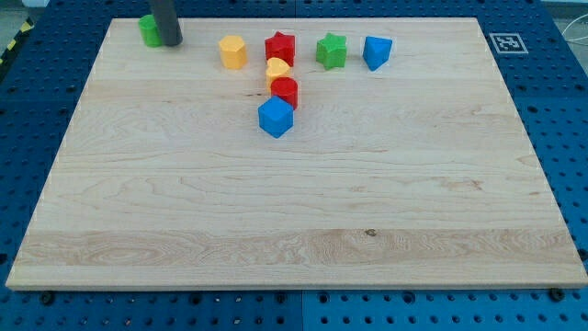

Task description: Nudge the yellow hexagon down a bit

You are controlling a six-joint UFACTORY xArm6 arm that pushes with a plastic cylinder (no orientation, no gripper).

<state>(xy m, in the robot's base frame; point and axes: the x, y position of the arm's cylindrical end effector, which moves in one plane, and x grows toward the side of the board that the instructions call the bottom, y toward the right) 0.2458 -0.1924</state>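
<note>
While my tip sits touching the green block at the view's top left, the yellow hexagon lies well right of it. No claw on this rig, just a rod.

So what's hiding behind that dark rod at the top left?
A green block sits right behind the rod, touching my tip on the view's left. Its left part shows; the rod covers its right side, so its shape is unclear.
</note>
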